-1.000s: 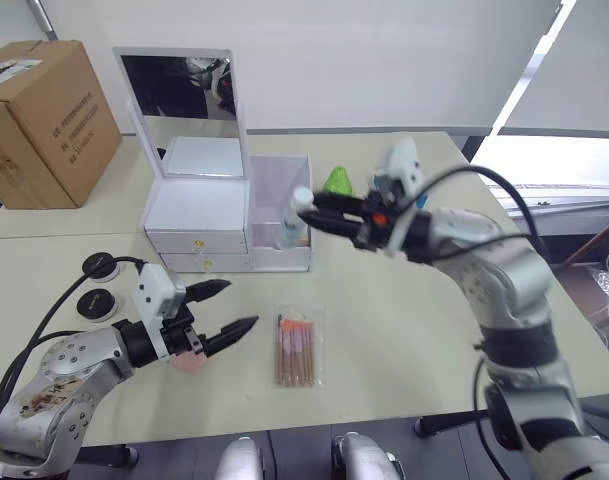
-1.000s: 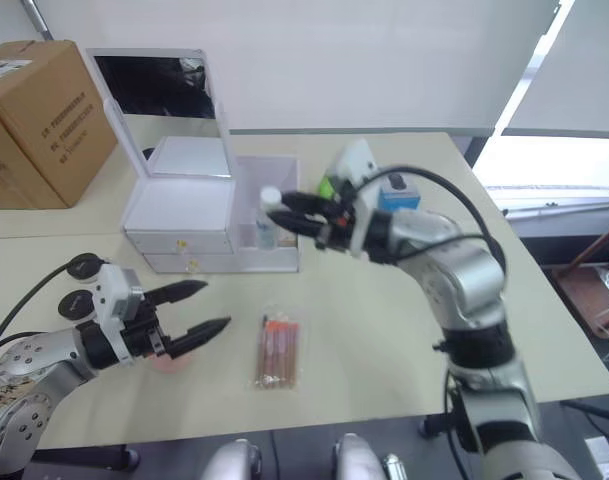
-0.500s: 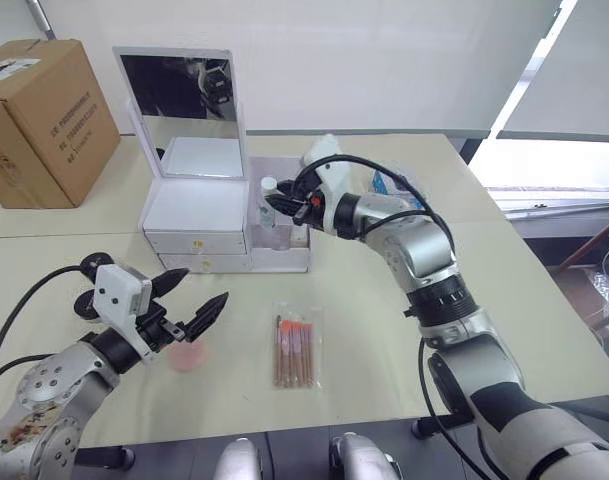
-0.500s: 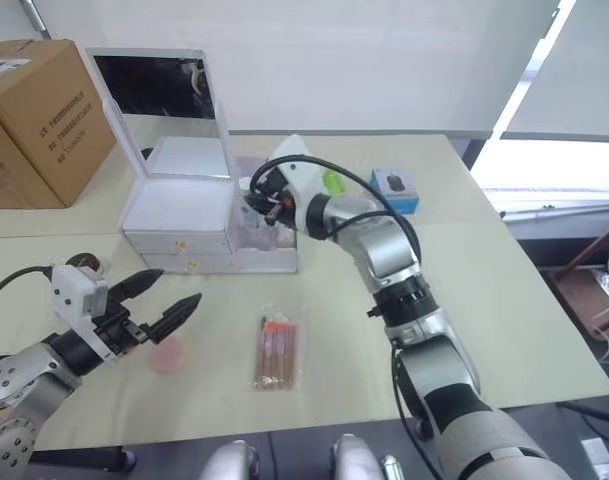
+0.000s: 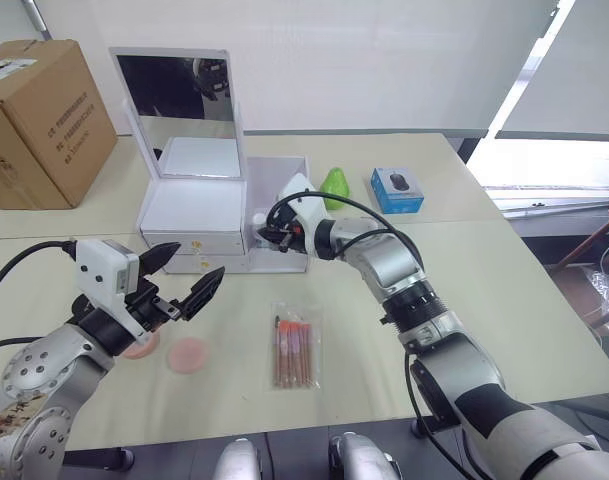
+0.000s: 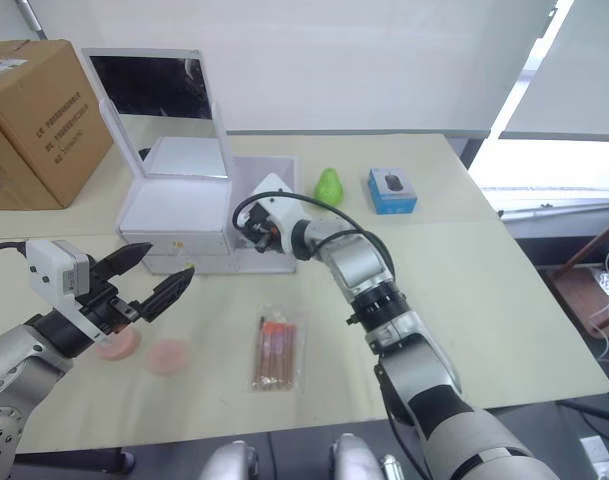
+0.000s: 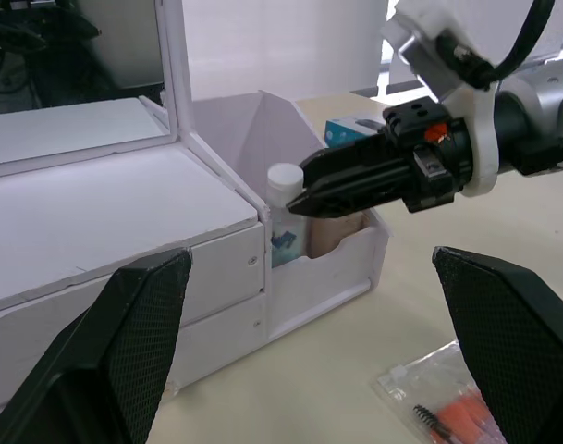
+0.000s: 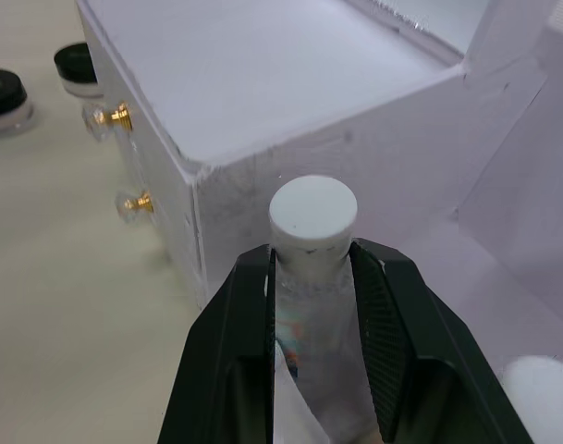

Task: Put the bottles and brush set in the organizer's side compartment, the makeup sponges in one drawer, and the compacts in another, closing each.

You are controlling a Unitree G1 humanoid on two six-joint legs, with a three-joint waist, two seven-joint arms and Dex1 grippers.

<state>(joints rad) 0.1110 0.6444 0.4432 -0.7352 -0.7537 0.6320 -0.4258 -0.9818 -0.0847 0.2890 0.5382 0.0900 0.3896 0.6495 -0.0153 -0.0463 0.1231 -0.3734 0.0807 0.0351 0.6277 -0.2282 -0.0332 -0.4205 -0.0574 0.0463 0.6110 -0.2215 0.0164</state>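
The white organizer (image 5: 198, 208) stands with its mirror lid up and both gold-knobbed drawers (image 8: 120, 116) shut. My right gripper (image 8: 311, 257) reaches down into the white side compartment (image 5: 287, 176), shut on a white-capped bottle (image 8: 312, 211) that stands upright there. A tan bottle (image 7: 338, 232) stands beside it. My left gripper (image 5: 199, 260) hovers open above the table in front of the drawers. Two pink makeup sponges (image 5: 189, 354) (image 6: 116, 346) lie below it. The brush set (image 5: 297, 345) lies flat to their right. Two black compacts (image 8: 1, 94) (image 8: 77, 63) sit left of the organizer.
A brown cardboard box (image 5: 40, 118) stands at the far left. Behind the organizer on the right are a green object (image 5: 334, 181) and a blue box (image 5: 396, 189). The table edge (image 5: 314, 422) runs close in front of the brush set.
My right gripper has lowered the bottle into the side compartment. My left gripper has lifted up and back, uncovering the second sponge.
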